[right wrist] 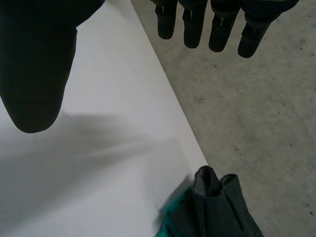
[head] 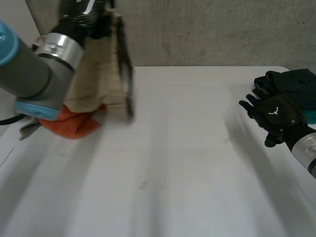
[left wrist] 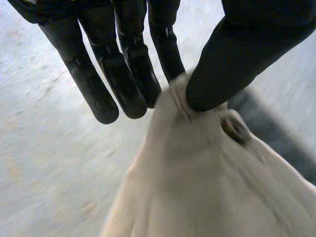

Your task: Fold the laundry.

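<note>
My left hand (head: 85, 14) is raised over the table's far left and pinches a cream garment (head: 101, 74), which hangs down from it. In the left wrist view the thumb (left wrist: 237, 59) presses a fold of the cream garment (left wrist: 197, 187) against the fingers (left wrist: 126, 74), next to a brown button (left wrist: 235, 129). Under the hanging cloth lies an orange garment (head: 74, 123). My right hand (head: 274, 116) hovers at the table's right side, open with straight fingers (right wrist: 207, 24) and nothing in it.
A pile of dark clothes (head: 291, 81) with a teal piece (head: 311, 116) lies at the right edge of the white table (head: 173, 173), just past my right hand. The same dark pile (right wrist: 217, 207) sits by the table's corner over grey floor (right wrist: 247, 98).
</note>
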Available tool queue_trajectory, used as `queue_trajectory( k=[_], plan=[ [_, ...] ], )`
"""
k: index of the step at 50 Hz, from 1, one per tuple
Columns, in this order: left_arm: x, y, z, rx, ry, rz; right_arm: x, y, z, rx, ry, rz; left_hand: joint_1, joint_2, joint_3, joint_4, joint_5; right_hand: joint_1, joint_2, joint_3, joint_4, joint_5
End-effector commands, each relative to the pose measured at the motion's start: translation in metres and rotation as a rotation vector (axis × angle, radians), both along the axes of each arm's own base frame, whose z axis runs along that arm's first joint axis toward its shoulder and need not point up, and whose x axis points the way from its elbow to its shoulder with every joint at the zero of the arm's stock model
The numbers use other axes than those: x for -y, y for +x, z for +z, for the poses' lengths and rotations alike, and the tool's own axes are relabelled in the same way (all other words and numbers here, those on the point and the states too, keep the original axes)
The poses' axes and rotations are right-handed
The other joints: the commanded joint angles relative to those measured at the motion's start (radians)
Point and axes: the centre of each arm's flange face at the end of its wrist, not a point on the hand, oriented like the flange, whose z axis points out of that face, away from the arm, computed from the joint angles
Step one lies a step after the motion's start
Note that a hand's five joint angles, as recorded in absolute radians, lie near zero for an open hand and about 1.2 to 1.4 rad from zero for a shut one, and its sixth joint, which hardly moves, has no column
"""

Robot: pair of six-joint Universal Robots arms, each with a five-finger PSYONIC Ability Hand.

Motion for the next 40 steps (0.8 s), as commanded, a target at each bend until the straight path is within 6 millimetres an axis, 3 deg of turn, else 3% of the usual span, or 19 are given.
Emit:
queue_trajectory(
  k=[1,5,8,9,11,12,15,19,20,22,23,26,29,35,40],
  plan=[
    [-0.049,-0.067,-0.028,-0.052,0.127,-0.212,0.002,-0.003,0.007,0.041,0.003,-0.039,0.528,0.199,0.212,0.199,0.223,-0.048,-0.033,-0.031,-0.033,-0.046],
    [-0.073,-0.115,-0.086,-0.001,0.235,-0.291,0.003,-0.004,0.007,0.091,0.027,-0.059,0.528,0.199,0.212,0.199,0.223,-0.048,-0.033,-0.031,-0.033,-0.046],
    [-0.085,-0.129,-0.114,0.034,0.288,-0.328,0.005,-0.005,0.007,0.113,0.038,-0.073,0.528,0.199,0.212,0.199,0.223,-0.048,-0.033,-0.031,-0.033,-0.046],
    [-0.093,-0.135,-0.126,0.057,0.313,-0.349,0.006,-0.008,0.007,0.122,0.042,-0.088,0.433,0.104,0.117,0.103,0.127,-0.048,-0.033,-0.031,-0.033,-0.046],
    [-0.102,-0.139,-0.133,0.078,0.332,-0.367,0.008,-0.01,0.007,0.132,0.049,-0.104,-0.205,-0.534,-0.521,-0.534,-0.51,-0.048,-0.033,-0.031,-0.033,-0.046],
    [-0.105,-0.139,-0.134,0.086,0.338,-0.373,0.009,-0.012,0.007,0.136,0.049,-0.113,-0.391,-0.72,-0.707,-0.721,-0.697,-0.048,-0.033,-0.031,-0.033,-0.046],
    [-0.11,-0.136,-0.128,0.096,0.347,-0.379,0.01,-0.013,0.007,0.152,0.058,-0.131,-0.464,-0.793,-0.78,-0.793,-0.769,-0.048,-0.033,-0.031,-0.033,-0.046],
    [-0.109,-0.117,-0.082,0.05,0.282,-0.35,0.01,-0.013,0.009,0.191,0.075,-0.14,-0.475,-0.805,-0.791,-0.805,-0.781,-0.048,-0.033,-0.031,-0.033,-0.046],
    [-0.097,-0.096,-0.065,0.033,0.262,-0.298,0.011,-0.013,0.009,0.2,0.078,-0.141,-0.475,-0.805,-0.791,-0.805,-0.781,-0.048,-0.033,-0.031,-0.033,-0.046],
    [-0.082,-0.076,-0.058,0.029,0.252,-0.244,0.009,-0.011,0.009,0.219,0.09,-0.138,-0.475,-0.805,-0.791,-0.805,-0.781,-0.048,-0.033,-0.031,-0.033,-0.046],
    [-0.067,-0.055,-0.052,0.036,0.239,-0.18,0.006,-0.007,0.009,0.239,0.112,-0.13,-0.473,-0.802,-0.788,-0.802,-0.778,-0.048,-0.033,-0.031,-0.033,-0.046],
    [-0.051,-0.027,-0.046,0.064,0.215,-0.089,-0.002,0.007,0.011,0.27,0.156,-0.089,-0.473,-0.802,-0.788,-0.802,-0.778,-0.048,-0.033,-0.031,-0.033,-0.046],
    [-0.039,-0.004,-0.053,0.124,0.226,-0.006,-0.014,0.025,0.014,0.296,0.235,-0.04,-0.47,-0.799,-0.786,-0.799,-0.775,-0.048,-0.033,-0.031,-0.033,-0.046],
    [-0.032,0.032,-0.102,0.414,0.313,0.05,-0.019,0.032,-0.006,0.283,0.328,-0.031,-0.461,-0.79,-0.777,-0.79,-0.766,-0.048,-0.033,-0.031,-0.033,-0.046],
    [-0.025,0.058,-0.148,0.688,0.305,0.091,-0.033,0.059,-0.011,0.268,0.353,0.033,-0.446,-0.775,-0.762,-0.775,-0.752,-0.048,-0.033,-0.031,-0.033,-0.046]
  ],
)
